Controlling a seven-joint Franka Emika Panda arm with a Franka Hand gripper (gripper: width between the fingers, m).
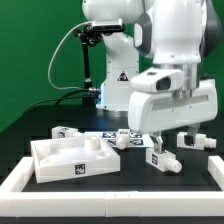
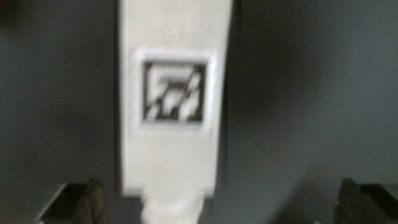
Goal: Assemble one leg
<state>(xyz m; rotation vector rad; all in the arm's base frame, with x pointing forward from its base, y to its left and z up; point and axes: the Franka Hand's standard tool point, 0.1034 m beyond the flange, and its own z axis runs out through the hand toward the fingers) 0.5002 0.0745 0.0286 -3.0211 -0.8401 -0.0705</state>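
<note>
A white table leg [image 2: 175, 110] with a black marker tag lies on the dark table, filling the wrist view. It stretches from between my fingers outward. My gripper [image 2: 217, 205] is open, with the fingers [image 2: 75, 200] wide apart on either side of the leg's end and the leg nearer one finger. In the exterior view the gripper [image 1: 155, 143] hangs low over this leg [image 1: 162, 160], right of centre. The white tabletop [image 1: 62, 160] lies at the exterior view's left.
Another white leg [image 1: 196, 141] lies at the exterior view's right and one [image 1: 64, 132] behind the tabletop. The marker board [image 1: 122, 138] lies mid-table. A white border rail [image 1: 110, 198] runs along the front edge.
</note>
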